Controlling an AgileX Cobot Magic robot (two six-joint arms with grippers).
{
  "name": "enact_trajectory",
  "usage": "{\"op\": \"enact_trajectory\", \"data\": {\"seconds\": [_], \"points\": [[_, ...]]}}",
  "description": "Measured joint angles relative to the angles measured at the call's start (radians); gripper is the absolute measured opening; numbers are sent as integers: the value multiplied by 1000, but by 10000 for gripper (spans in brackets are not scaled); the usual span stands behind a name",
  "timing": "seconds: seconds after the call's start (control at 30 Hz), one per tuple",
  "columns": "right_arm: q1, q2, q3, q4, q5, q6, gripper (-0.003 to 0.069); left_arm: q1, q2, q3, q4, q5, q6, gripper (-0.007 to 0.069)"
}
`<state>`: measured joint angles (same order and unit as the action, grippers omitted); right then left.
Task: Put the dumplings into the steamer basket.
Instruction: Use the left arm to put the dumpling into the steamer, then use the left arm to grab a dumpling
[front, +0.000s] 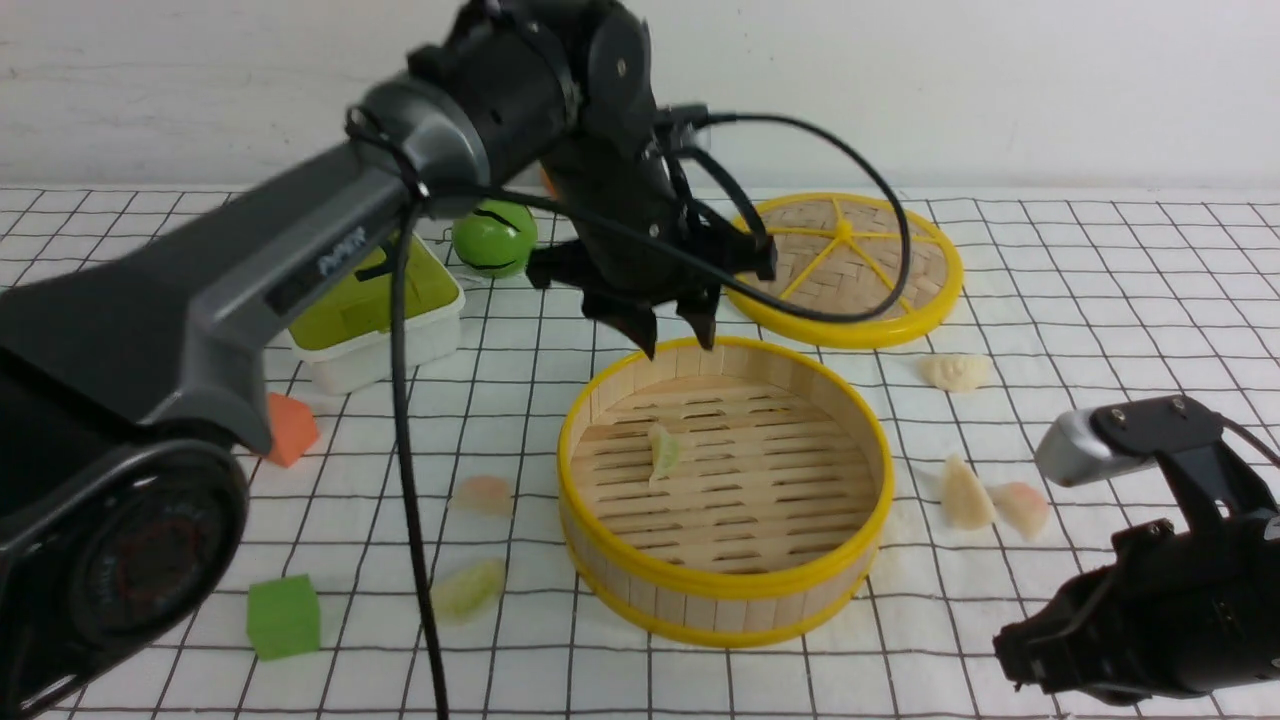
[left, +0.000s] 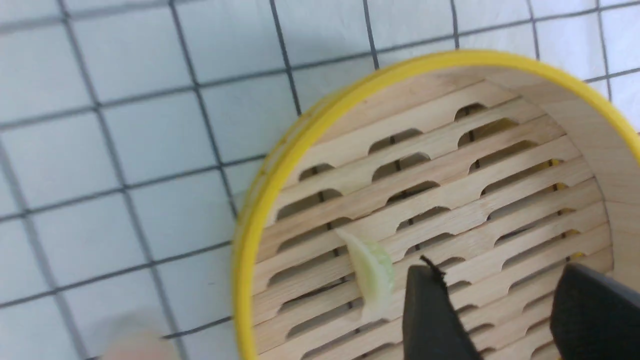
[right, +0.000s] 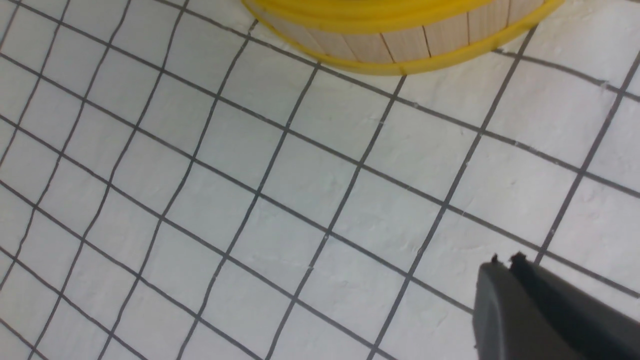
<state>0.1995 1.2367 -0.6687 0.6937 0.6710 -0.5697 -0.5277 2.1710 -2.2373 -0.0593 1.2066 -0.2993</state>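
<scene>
A white gridded cloth (front: 1100, 300) is covering the whole work surface. The left arm (front: 250, 270) is reaching across it from the near left, and the left gripper (front: 678, 345) is hovering just above the far rim of the steamer basket (front: 700, 590). Its two dark fingers (left: 430, 310) are standing wide apart with nothing between them. The basket is sitting upright near the middle of the cloth. Behind it and to its right, the flat woven lid (front: 860, 270) is lying on the cloth, close to the basket but not touching it. The right gripper (right: 505, 265) is hanging low over bare cloth at the near right, its jaws pressed together and holding nothing. A white container with a green top (front: 380, 330) is resting at the far left, and a green ball (front: 493, 238) is sitting just to the right of it. An orange cube (front: 290, 430) and a green cube (front: 284, 616) are lying on the left side, well apart. One green-tinted dumpling (left: 372, 272) is lying on the slatted floor inside the basket, toward its left side. A pinkish dumpling (front: 485, 494) and a pale green dumpling (front: 468, 590) are lying on the cloth left of the basket. On its right, a cream dumpling (front: 956, 372) is lying near the lid, while a whitish dumpling (front: 966, 494) and a pink-tinted dumpling (front: 1020, 508) are sitting side by side, nearer the camera.
</scene>
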Motion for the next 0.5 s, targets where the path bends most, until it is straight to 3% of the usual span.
{"op": "enact_trajectory", "data": {"seconds": [0.2,0.33,0.5], "points": [[0,0,0,11,7,-11,20,10,-158,72,59,26,83,296],[0,0,0,18,7,-12,23,42,-298,359,44,22,123,238],[0,0,0,23,14,-15,31,77,-437,734,32,-133,165,221]]}}
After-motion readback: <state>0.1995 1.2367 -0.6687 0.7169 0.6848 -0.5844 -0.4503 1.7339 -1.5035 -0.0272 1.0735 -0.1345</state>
